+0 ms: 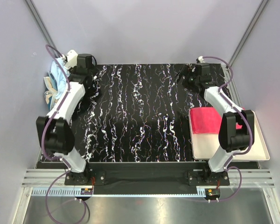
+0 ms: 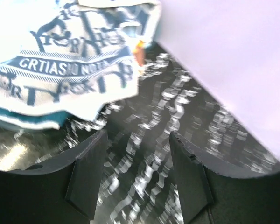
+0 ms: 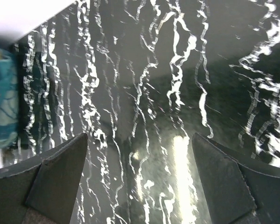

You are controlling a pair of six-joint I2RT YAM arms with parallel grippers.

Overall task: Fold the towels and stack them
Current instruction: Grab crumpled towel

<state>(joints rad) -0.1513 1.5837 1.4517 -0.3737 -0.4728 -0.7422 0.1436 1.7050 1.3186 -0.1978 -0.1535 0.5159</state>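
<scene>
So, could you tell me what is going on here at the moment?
Towels are being folded and stacked. One pink towel lies as a neat rectangle on the tray at the right. The rest sit in a heap at the far left edge of the table, with a patterned white-and-blue towel on top. The left gripper hangs open and empty just to the right of that heap. The right gripper is wide open and empty too, over bare table.

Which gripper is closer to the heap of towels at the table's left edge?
Left. The left gripper sits just beside the heap, open and empty; the right gripper is across the table at its far right.
</scene>
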